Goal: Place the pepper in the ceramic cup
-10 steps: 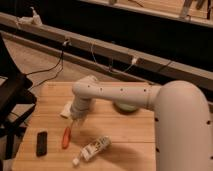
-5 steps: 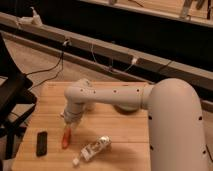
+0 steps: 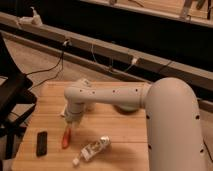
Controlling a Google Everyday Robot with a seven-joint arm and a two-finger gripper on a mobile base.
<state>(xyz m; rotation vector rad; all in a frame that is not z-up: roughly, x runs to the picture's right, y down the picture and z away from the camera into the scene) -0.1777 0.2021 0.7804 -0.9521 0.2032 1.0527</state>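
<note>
The pepper [image 3: 65, 138] is a small orange-red tapered piece lying on the wooden table [image 3: 125, 135], near its front left. My gripper [image 3: 69, 119] hangs at the end of the white arm [image 3: 115, 95], directly above the pepper's upper end and very close to it. The ceramic cup is hidden behind the arm.
A black phone-like bar [image 3: 42, 143] lies left of the pepper. A white tube [image 3: 93, 148] lies to its right. A green bowl [image 3: 126, 108] is partly hidden behind the arm. A black chair [image 3: 12, 100] stands off the table's left edge. Rails and cables run behind.
The gripper has come down and slightly left towards the pepper. The pepper, bar and tube have not moved.
</note>
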